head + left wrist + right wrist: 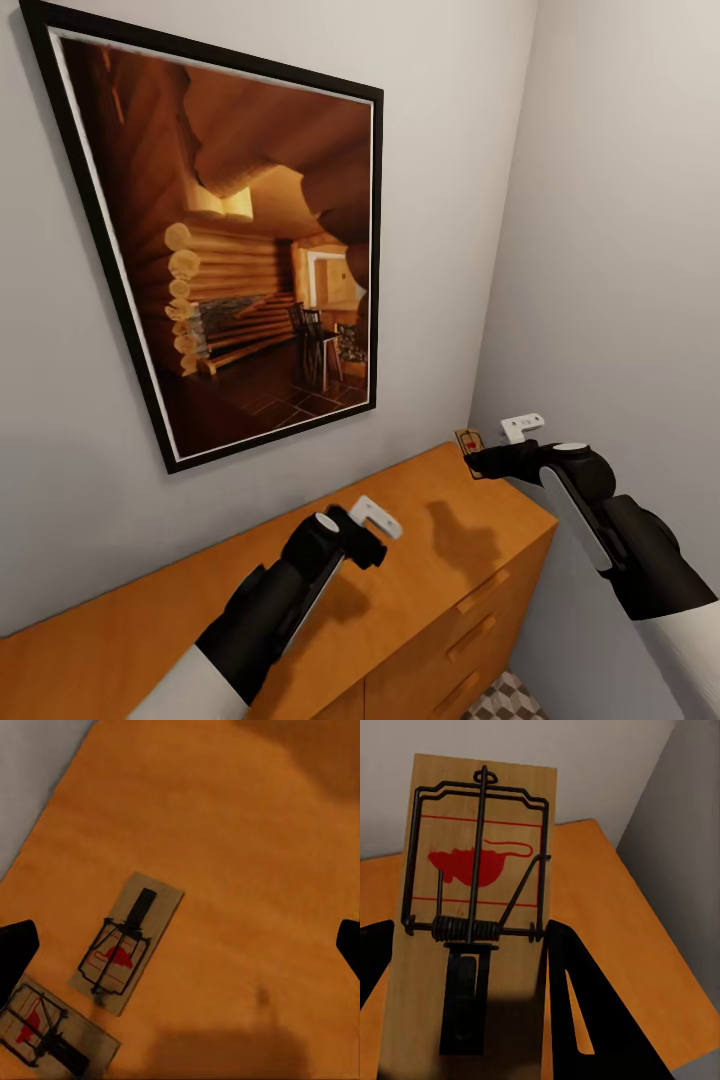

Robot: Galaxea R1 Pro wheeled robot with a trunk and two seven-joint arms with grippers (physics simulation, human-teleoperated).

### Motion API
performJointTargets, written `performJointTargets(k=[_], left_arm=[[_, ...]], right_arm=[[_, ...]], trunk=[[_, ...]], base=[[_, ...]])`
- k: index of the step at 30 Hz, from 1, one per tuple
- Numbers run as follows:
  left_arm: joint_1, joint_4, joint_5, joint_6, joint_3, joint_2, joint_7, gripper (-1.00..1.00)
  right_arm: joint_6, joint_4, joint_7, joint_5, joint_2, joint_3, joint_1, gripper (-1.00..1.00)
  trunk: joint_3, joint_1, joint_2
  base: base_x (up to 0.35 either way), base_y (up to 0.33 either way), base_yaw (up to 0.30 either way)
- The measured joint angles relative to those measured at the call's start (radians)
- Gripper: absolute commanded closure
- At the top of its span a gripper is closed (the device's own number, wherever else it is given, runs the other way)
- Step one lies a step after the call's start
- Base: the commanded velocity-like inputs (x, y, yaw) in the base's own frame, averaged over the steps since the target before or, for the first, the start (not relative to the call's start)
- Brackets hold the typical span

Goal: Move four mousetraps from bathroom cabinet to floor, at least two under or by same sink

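My right gripper (492, 443) is shut on one mousetrap (470, 440), held in the air above the right end of the orange-brown cabinet (440, 560). The right wrist view shows that mousetrap (472, 907) close up, a tan board with dark wire and a red mark, with a dark finger on either side. My left gripper (372, 532) hovers open over the cabinet top. In the left wrist view, two more mousetraps (127, 941) (45, 1035) lie flat on the cabinet top (247, 855), beneath and to one side of the open fingers (15, 952).
A large black-framed picture (240, 250) of a log cabin hangs on the grey wall behind the cabinet. A second grey wall meets it at the corner on the right. A strip of cube-pattern floor (505, 700) shows below the cabinet's drawers (480, 600).
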State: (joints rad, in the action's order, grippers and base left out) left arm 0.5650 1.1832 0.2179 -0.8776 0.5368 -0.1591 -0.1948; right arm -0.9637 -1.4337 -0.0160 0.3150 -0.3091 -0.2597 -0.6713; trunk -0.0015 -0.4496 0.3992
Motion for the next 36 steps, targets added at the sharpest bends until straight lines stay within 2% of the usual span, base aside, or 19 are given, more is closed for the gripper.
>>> performJointTargets(k=[3,5,7,8,9,10,12,15,17,20,23,25,30,36], left_arm=[[0.000,0.001,0.077,-0.001,0.000,0.007,-0.056,-1.00],[0.001,0.002,0.098,-0.002,0.000,0.009,-0.122,-1.00],[0.003,0.002,0.119,-0.001,-0.001,0.015,-0.230,-1.00],[0.004,0.002,0.128,0.000,-0.001,0.018,-0.257,-1.00],[0.004,0.002,0.149,0.000,-0.001,0.023,-0.301,-1.00],[0.005,0.001,0.163,0.001,-0.001,0.025,-0.320,-1.00],[0.006,0.001,0.228,0.002,-0.002,0.031,-0.365,-1.00],[0.006,0.000,0.283,0.001,-0.003,0.032,-0.389,-1.00],[0.007,0.001,0.305,0.001,-0.004,0.033,-0.416,-1.00],[0.008,0.001,0.320,0.001,-0.021,0.034,-0.479,-1.00],[0.010,0.000,0.328,0.005,-0.074,0.035,-0.571,-1.00],[0.013,-0.001,0.330,0.008,-0.097,0.036,-0.606,-1.00],[0.024,-0.001,0.342,0.009,-0.115,0.037,-0.635,-1.00],[0.033,-0.002,0.396,0.009,-0.120,0.034,-0.646,-1.00]], right_arm=[[0.000,0.000,0.001,0.000,0.000,0.000,0.000,1.00],[0.000,0.000,0.001,-0.001,0.000,0.000,0.000,1.00],[0.000,0.000,0.001,-0.001,0.000,0.000,0.000,1.00],[0.000,0.000,0.001,-0.001,0.000,0.000,0.000,1.00],[0.000,0.000,0.001,-0.001,0.000,0.000,0.000,1.00],[0.000,0.000,0.001,-0.001,0.000,0.000,0.000,1.00],[0.000,0.000,0.001,-0.001,0.000,0.000,0.000,1.00],[0.000,0.001,0.001,-0.002,0.000,0.000,0.000,1.00],[0.000,0.001,0.002,-0.002,0.000,-0.001,0.000,1.00],[0.000,0.001,0.002,-0.002,0.000,-0.001,0.000,1.00],[0.001,0.001,0.002,-0.002,0.000,-0.001,0.000,1.00],[0.001,0.002,0.002,-0.002,0.000,-0.001,0.000,1.00],[0.001,0.003,0.002,-0.002,0.000,-0.001,0.000,1.00],[0.001,0.003,-0.004,0.000,0.000,-0.001,0.000,1.00]], trunk=[[0.000,0.000,0.000],[0.000,0.000,0.000],[0.000,0.000,0.000],[0.000,0.000,0.000],[0.000,0.000,0.000],[0.000,0.000,0.000],[0.000,0.000,0.000],[0.000,0.000,0.000],[0.000,0.000,0.000],[0.000,0.000,0.000],[0.000,0.000,0.000],[0.000,0.000,0.000],[0.000,0.000,0.000],[0.000,0.000,0.000]], base=[[0.000,0.000,0.000],[0.000,0.000,0.000],[0.000,0.000,0.000],[0.000,0.000,0.000],[0.000,0.000,0.000],[0.000,0.000,0.000],[0.000,0.000,0.000],[0.000,0.000,0.000],[0.000,0.000,0.000],[0.000,0.000,0.000],[0.000,0.000,0.000],[0.000,0.000,0.000],[0.000,0.000,0.000],[0.000,0.000,0.000]])
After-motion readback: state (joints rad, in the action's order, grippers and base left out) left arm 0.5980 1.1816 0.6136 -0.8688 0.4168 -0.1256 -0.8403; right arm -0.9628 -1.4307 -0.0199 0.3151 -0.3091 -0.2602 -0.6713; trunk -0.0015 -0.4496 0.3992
